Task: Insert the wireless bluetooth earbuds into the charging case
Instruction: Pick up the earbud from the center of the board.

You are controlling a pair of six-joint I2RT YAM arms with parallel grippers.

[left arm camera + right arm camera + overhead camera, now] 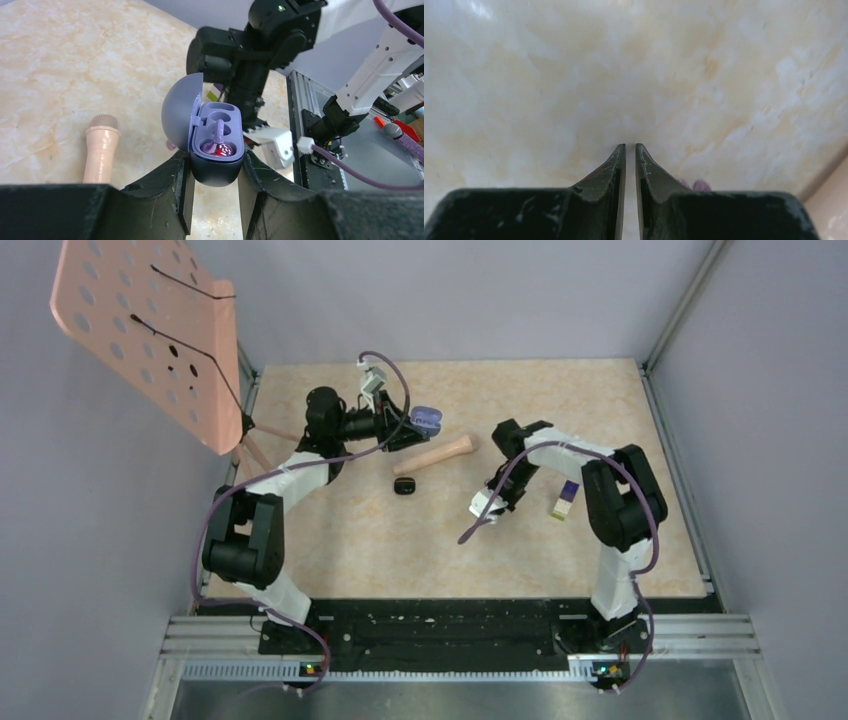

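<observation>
Left gripper (pixel 214 156) clamping rounded purple charging case (pixel 216 175), domed lid (pixel 180 107) open

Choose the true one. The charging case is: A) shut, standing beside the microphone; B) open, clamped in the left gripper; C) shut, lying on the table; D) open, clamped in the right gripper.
B: the charging case, its lid swung open, sits clamped in the left gripper.

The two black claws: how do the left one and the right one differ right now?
The left gripper clamps the open charging case; the right gripper holds nothing visible, fingers almost touching. The left holds its load above the table; the right points down close to it. Both have black two-finger jaws.
</observation>
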